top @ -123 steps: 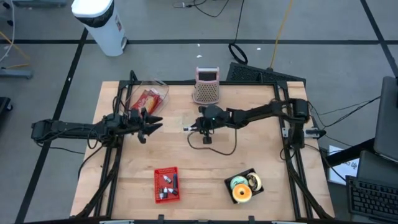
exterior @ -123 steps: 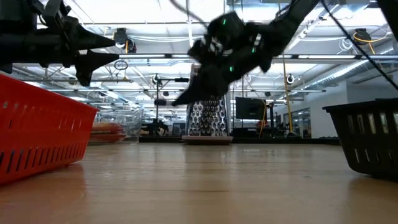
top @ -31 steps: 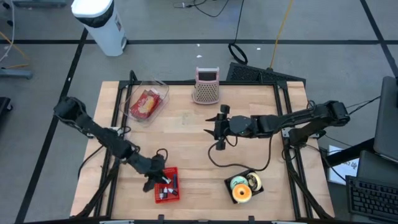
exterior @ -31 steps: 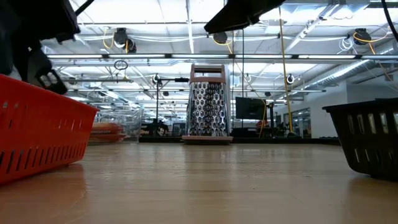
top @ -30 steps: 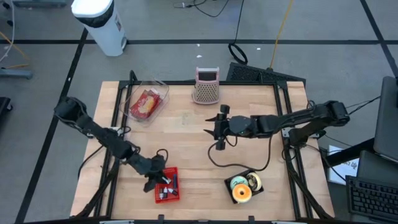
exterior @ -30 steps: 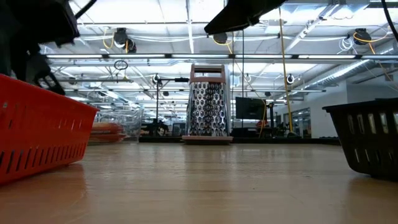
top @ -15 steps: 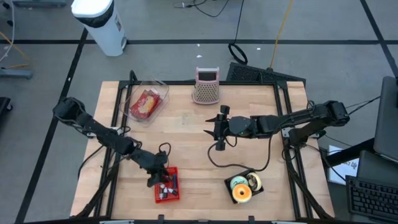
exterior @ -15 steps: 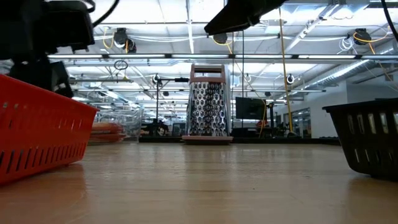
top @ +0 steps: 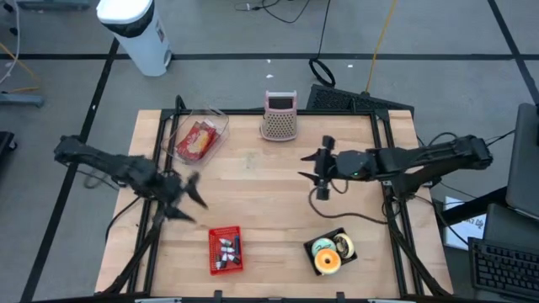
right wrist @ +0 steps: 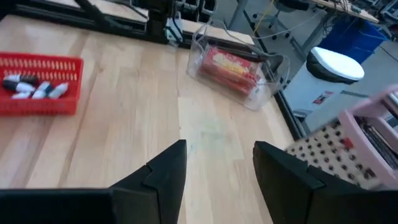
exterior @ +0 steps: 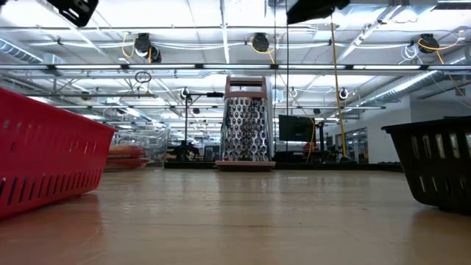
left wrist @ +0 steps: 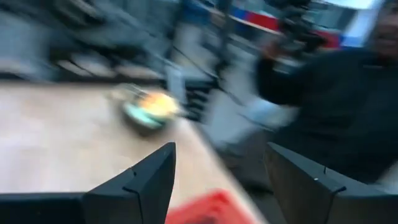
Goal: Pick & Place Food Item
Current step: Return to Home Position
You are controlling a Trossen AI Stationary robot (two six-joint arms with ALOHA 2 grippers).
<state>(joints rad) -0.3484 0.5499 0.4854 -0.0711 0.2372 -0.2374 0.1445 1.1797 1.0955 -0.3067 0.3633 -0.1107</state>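
The food item, a red packet [top: 197, 140], lies in a clear container [right wrist: 239, 64] at the table's far left. A red basket [top: 226, 251] with several small items stands near the front edge. My left gripper [top: 194, 199] hovers open above the table's left side, behind and to the left of the red basket, with nothing between its fingers [left wrist: 149, 180]. My right gripper [top: 310, 174] hangs open and holds nothing above the table's right half, pointing toward the left edge; its wrist view looks past its fingers [right wrist: 165, 168] at the basket and the container.
A pink-topped grater [top: 280, 116] stands at the far edge. A black basket [top: 330, 252] with tape rolls sits at the front right. A white bin [top: 137, 32] stands on the floor beyond the table. A person in dark clothes [left wrist: 329, 106] shows past the table's edge.
My left gripper has opened, risen out of the red basket and drawn back toward the table's left and far side, rolling as it went. My right gripper has drawn back toward the table's right edge, and opened partway.
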